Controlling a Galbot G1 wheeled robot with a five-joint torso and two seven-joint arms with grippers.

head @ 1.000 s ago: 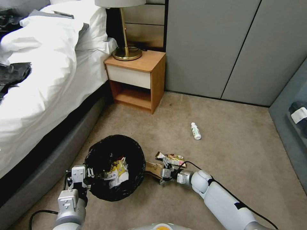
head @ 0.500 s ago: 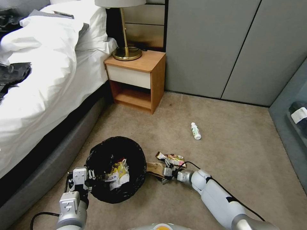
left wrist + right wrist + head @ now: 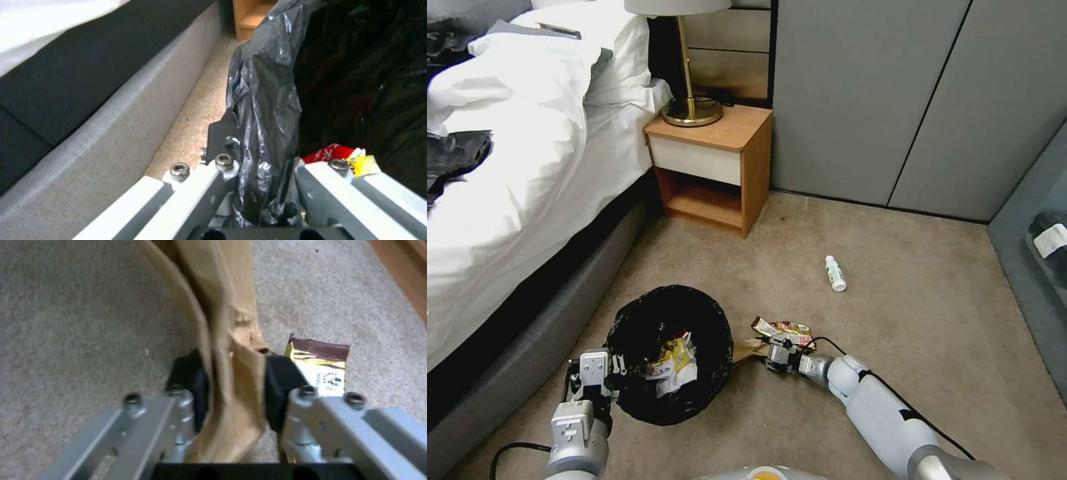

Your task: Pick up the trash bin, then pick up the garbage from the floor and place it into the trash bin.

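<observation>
The trash bin [image 3: 670,353], lined with a crinkly black bag, sits low before me, and my left gripper [image 3: 606,375] is shut on its near left rim. In the left wrist view the left gripper [image 3: 267,160] has the bag's folded edge [image 3: 267,100] pinched between its fingers. Yellow, white and red garbage [image 3: 670,363] lies inside. My right gripper [image 3: 774,355] is shut on the brown paper bag [image 3: 750,347], just right of the bin. Its black pads [image 3: 189,373] squeeze the brown paper bag [image 3: 227,350]. A colourful snack wrapper [image 3: 784,327] lies beside it on the carpet, and a small white bottle [image 3: 835,273] lies farther off.
The bed [image 3: 514,167] and its grey base [image 3: 540,333] run along the left. A wooden nightstand [image 3: 714,167] with a brass lamp [image 3: 690,110] stands at the back, beside grey wardrobe doors [image 3: 894,100]. Open carpet [image 3: 927,313] stretches to the right.
My right gripper has shifted slightly down and closed on the brown paper bag, which now stands more on edge. The bin and left gripper have hardly moved.
</observation>
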